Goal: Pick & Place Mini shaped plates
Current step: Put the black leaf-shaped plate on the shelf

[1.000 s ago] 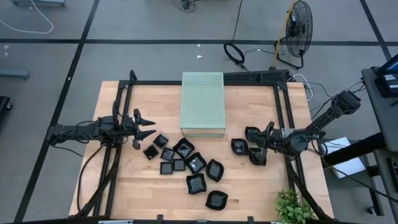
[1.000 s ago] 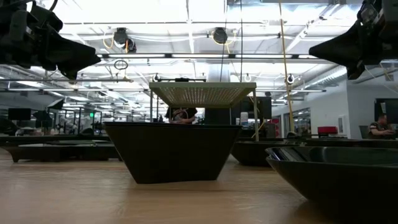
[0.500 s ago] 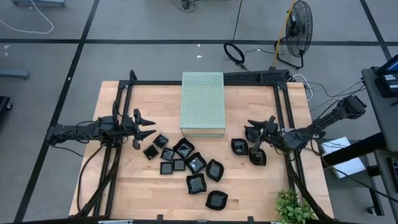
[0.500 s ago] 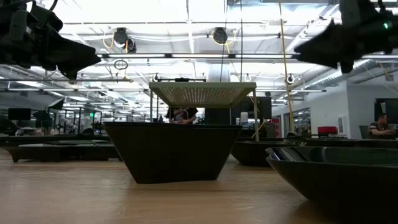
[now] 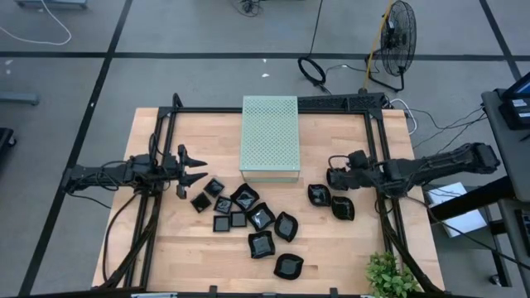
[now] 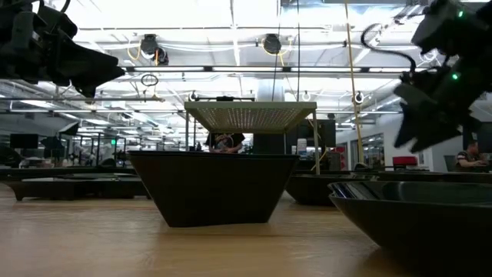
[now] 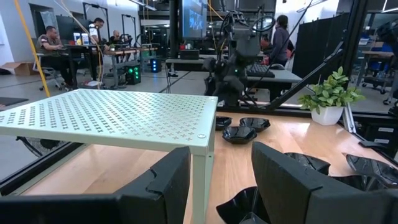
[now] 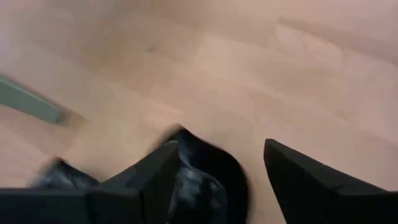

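Note:
Several mini shaped plates [image 5: 248, 217], small glossy black dishes, lie on their bases on the wooden table in front of the pale green perforated box [image 5: 269, 136]. Three more plates [image 5: 318, 195] [image 5: 343, 209] sit to the right. My right gripper [image 5: 334, 175] hangs open just beyond them, tipped downward above the table [image 6: 419, 131]. In its wrist view a black plate [image 8: 208, 173] lies below the spread fingers. My left gripper [image 5: 199, 165] waits open at the left, above the table, pointing at the box [image 7: 112, 115].
The green box stands on legs at the table's far middle. A black frame [image 5: 377, 149] runs around the table's sides. A potted plant [image 5: 387, 277] sits at the near right corner. Bare wood lies at the near left [image 5: 182, 257].
My right gripper has opened and swung from over the right-hand plates down and a little toward the table's far edge, turning about and tipping its fingers downward. The plates lie where they did.

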Controlling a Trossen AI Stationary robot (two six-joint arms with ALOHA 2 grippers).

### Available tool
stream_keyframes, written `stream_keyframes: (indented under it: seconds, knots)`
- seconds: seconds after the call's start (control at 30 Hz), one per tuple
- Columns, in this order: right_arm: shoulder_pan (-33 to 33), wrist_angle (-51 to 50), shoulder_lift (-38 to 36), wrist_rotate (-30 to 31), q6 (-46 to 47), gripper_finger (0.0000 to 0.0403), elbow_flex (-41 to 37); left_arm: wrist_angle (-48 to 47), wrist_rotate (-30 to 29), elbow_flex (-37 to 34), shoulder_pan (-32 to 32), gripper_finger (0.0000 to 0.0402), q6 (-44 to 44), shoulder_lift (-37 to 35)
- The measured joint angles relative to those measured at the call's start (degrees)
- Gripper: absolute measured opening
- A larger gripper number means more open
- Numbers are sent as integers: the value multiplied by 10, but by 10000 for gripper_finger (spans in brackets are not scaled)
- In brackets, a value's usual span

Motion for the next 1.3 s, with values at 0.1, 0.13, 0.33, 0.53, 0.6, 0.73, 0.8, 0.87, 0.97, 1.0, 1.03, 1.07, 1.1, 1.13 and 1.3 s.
stream_keyframes:
  seconds: [0.1,0.13,0.33,0.53,0.6,0.73,0.8,0.87,0.97,1.0,1.03,1.07,1.1,1.13,1.3]
  knots:
    - [-3,-23,0,-12,11,211,0,1,0,0,0,175,0,0]
    - [-3,-26,0,-17,13,207,0,1,0,0,0,175,0,0]
    - [-3,-6,0,-72,24,194,-43,1,0,0,0,175,0,0]
    - [-3,82,-2,-78,37,192,-107,1,0,0,0,175,0,0]
    - [-3,94,-2,-73,37,190,-114,1,0,0,0,175,0,0]
    - [-3,98,-2,-72,29,180,-116,1,1,0,0,175,0,0]
    - [-3,102,-2,-72,21,173,-116,1,1,0,0,175,0,0]
    - [-3,104,-2,-69,15,164,-116,1,1,0,0,175,0,0]
    - [-3,106,-2,-64,14,149,-116,1,1,0,0,175,0,0]
    - [-3,107,-2,-60,14,144,-116,1,1,0,0,175,0,0]
    - [-3,108,-2,-58,14,138,-116,1,1,0,0,175,0,0]
    - [-3,108,-2,-57,13,131,-116,1,1,0,0,175,0,0]
    - [-3,108,-2,-56,12,125,-116,1,1,0,0,175,0,0]
    - [-3,108,-2,-56,10,118,-116,1,1,0,0,175,0,0]
    - [-3,117,-2,-56,-18,76,-117,1,1,0,0,175,0,0]
